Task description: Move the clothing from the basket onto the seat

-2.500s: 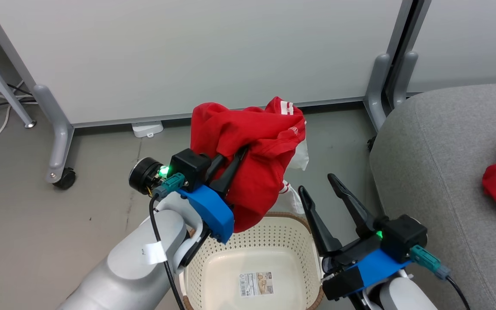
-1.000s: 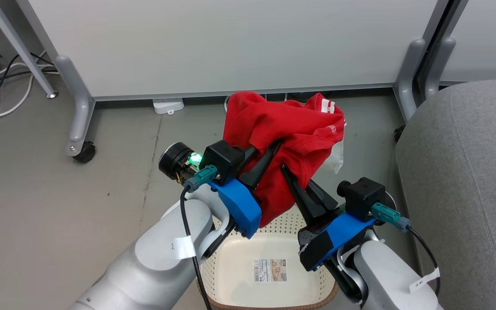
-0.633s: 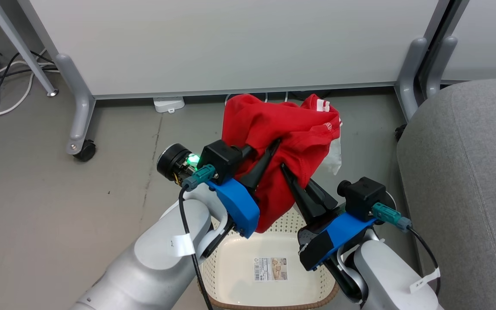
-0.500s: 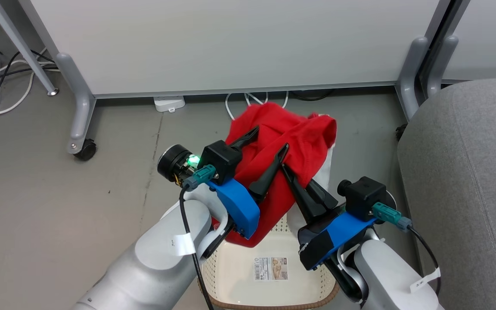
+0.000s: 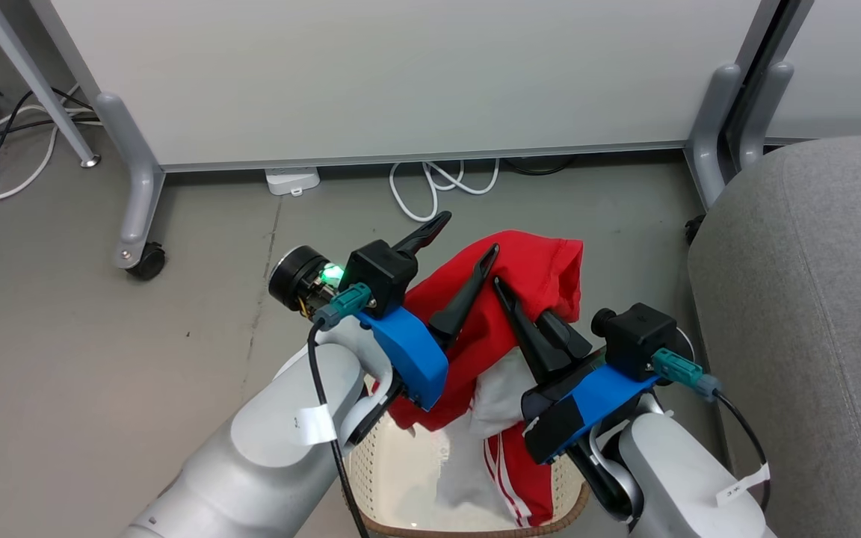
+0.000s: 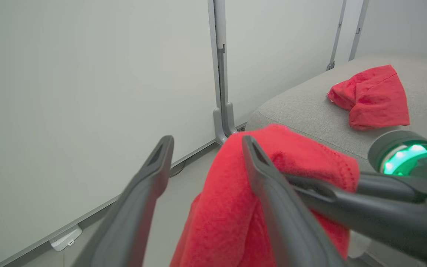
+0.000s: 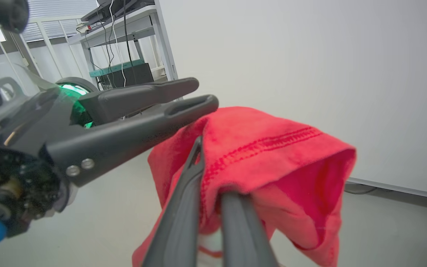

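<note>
Right of the right gripper (image 5: 511,300) the light-grey woven seat (image 5: 797,299) lies open; leftward the left gripper (image 5: 468,233) and red fabric garment (image 5: 546,273) crowd.

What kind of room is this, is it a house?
Probably a lab or office test space, not a home: pale partition panels on wheeled grey legs, loose white cables on a bare grey floor, and a metal rack stacked with wired equipment.

Soft, even room light, bright and free of glare; only faint shadows lie on the smooth grey floor (image 5: 87,388). My 2 wrist views bow at the edges, and close up the bright red soft fabric garment (image 6: 221,215) and my long dark fingers (image 6: 135,200) blur.
</note>
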`<state>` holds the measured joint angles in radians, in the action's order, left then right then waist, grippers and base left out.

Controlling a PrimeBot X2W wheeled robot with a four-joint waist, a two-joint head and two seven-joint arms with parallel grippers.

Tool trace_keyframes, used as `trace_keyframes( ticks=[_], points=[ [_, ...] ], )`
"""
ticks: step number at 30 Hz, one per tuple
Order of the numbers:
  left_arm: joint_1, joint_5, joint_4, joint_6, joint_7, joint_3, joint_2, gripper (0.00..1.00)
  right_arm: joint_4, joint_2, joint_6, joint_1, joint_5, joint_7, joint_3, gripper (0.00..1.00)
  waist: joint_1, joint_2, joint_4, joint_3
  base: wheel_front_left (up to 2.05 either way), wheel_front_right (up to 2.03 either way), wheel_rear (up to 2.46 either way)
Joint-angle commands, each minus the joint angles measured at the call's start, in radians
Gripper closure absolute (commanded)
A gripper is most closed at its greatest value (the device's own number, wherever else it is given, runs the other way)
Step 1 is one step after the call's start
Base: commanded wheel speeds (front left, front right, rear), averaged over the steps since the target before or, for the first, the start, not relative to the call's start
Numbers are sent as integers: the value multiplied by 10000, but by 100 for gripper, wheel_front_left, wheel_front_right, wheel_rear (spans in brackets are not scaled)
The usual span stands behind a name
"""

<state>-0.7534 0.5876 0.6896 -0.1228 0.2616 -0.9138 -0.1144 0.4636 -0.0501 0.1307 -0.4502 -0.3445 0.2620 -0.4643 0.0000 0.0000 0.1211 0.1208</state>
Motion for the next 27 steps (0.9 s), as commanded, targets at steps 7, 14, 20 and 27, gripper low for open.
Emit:
trace_keyframes(
  ticks=[7, 14, 20, 27],
  points=[
    [182, -205, -260, 118, 48, 288, -155, 0, -201, -7, 1, 227, 315, 45, 593, 100, 0, 0, -349, 123, 0, 0, 0],
    [506, -532, -895, 283, 48, 649, -403, 0, -601, -5, 1, 416, 662, 46, 1388, 100, 0, 0, -986, 391, 0, 0, 0],
    [775, -815, -1270, 240, 48, 788, -573, 0, -1034, -4, 1, 538, 1006, 46, 2148, 100, 0, 0, -1661, 684, 0, 0, 0],
    [966, -1071, -1441, 166, 48, 705, -589, 0, -1446, -63, 1, 759, 1299, 45, 2725, 100, 0, 0, -2350, 904, 0, 0, 0]
  ],
)
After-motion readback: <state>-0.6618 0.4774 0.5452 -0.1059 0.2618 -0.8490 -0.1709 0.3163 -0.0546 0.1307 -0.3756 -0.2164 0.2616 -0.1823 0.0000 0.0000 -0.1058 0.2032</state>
